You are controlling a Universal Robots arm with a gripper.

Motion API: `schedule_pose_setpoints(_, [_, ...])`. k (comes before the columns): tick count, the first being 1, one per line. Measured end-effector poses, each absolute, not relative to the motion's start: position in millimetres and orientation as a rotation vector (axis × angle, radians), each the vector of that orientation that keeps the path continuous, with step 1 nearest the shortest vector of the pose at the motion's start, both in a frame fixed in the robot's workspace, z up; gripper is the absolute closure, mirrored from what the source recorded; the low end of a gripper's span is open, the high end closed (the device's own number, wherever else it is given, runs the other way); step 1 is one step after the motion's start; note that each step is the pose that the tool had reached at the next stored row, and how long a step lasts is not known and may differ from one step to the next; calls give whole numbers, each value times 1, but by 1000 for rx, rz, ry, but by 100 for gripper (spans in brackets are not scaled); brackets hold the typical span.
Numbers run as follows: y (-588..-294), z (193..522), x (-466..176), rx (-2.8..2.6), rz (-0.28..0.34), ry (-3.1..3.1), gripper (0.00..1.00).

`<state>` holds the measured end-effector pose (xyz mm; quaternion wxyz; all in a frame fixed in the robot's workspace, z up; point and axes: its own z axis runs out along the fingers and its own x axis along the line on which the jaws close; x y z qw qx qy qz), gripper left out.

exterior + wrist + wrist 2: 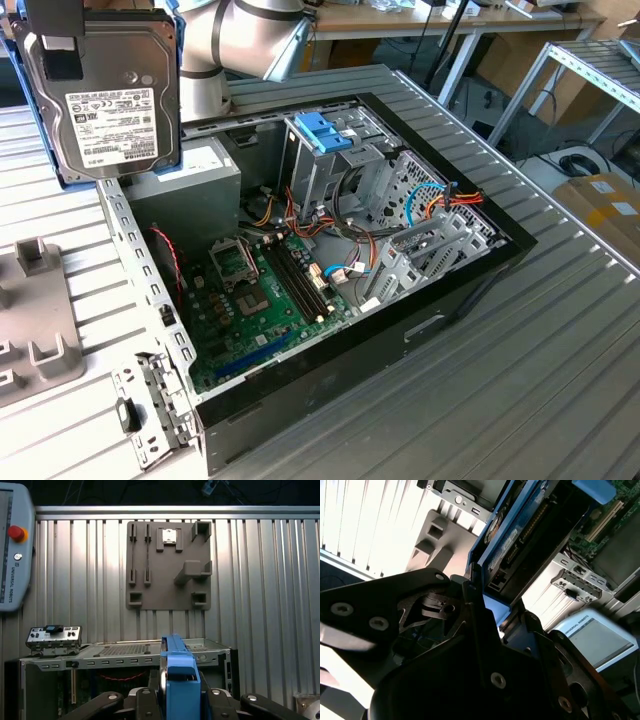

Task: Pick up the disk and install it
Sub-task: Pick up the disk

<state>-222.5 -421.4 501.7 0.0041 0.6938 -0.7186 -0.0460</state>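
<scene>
- ribbed metal tabletop carries an open computer case.
- gripper pinches the disk by its edges, upright, raised above the case at the exterior view's left.

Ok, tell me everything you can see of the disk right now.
The disk is a flat silver-metal drive with a white printed label, edged by a blue plastic carrier frame. It hangs upright in the air at the exterior view's upper left, label facing that camera, clear of the open computer case. The gripper clamps its top edge.
</scene>
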Motion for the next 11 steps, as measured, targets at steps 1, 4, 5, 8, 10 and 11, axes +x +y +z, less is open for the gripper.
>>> schedule_pose_setpoints(1, [-421,502,-222,2174,-144,-2252,63])
schedule_pose_setpoints(4, [-421,502,-221,2174,-144,-2252,63])
schedule_pose_setpoints(5, [-421,502,-221,2174,-144,-2252,63])
schedule_pose_setpoints(8, [-421,502,-220,2174,-144,-2252,63])
schedule_pose_setpoints(10, [-421,502,-219,2174,-144,-2252,63])
schedule_pose_setpoints(11, [-421,502,-219,2174,-144,-2252,63])
